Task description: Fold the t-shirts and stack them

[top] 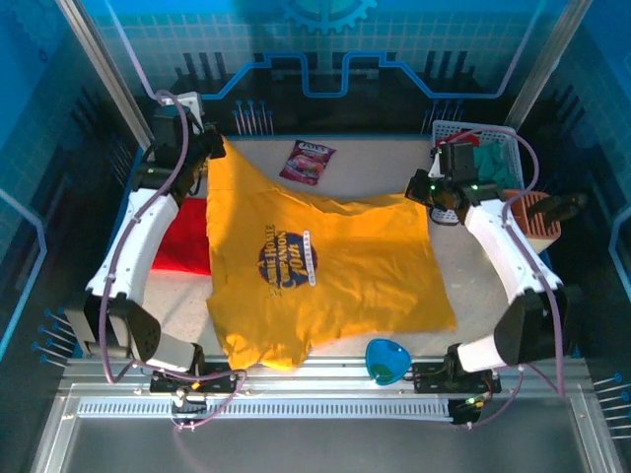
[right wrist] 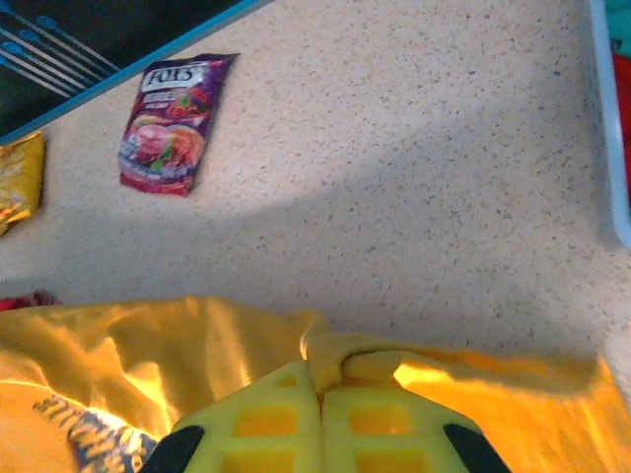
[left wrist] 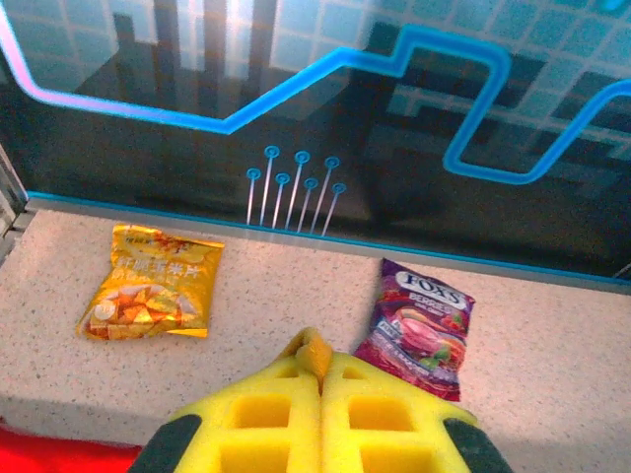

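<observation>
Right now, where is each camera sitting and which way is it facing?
Top external: above and behind the left arm and right arm, both in view, looking down at the yellow t-shirt on the table.
Left wrist: on the left arm, facing the far wall; left claw shut on a shirt corner.
Right wrist: on the right arm, tilted down at the table; right claw shut on the shirt edge.
Shared: all three see the purple packet.
</observation>
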